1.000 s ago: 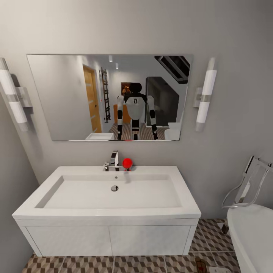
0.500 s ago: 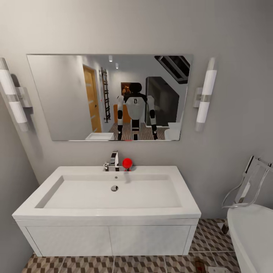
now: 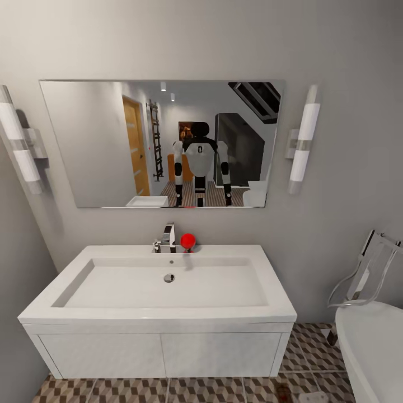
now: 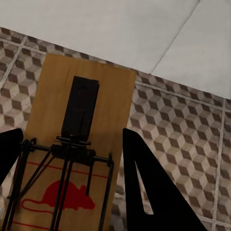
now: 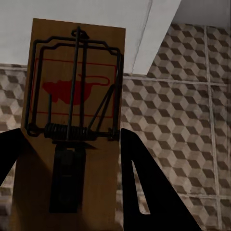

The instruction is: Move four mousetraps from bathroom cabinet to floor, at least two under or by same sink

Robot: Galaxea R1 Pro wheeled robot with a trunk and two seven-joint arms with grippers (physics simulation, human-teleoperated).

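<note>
Above the bathroom floor [image 4: 192,144], my left gripper [image 4: 72,183] and right gripper [image 5: 72,178] each clamp a mousetrap [image 4: 79,144] [image 5: 77,120]; careless release risks tumbling outside the sink's [image 3: 168,291] side.

2 mousetraps: 1 in left wrist view [image 4: 77,159], 1 in right wrist view [image 5: 72,125], each between 2 dark fingers. Head view: 1 sink [image 3: 162,294] w/ 1 drain [image 3: 169,277], 1 faucet [image 3: 167,238], 1 red ball [image 3: 188,240]; 1 mirror [image 3: 84,145]; 2 wall lamps, 1 per side [image 3: 18,146] [image 3: 303,146]; 1 tub [image 3: 372,347]; 2 drawer fronts under sink [image 3: 103,354] [image 3: 221,352].
</note>
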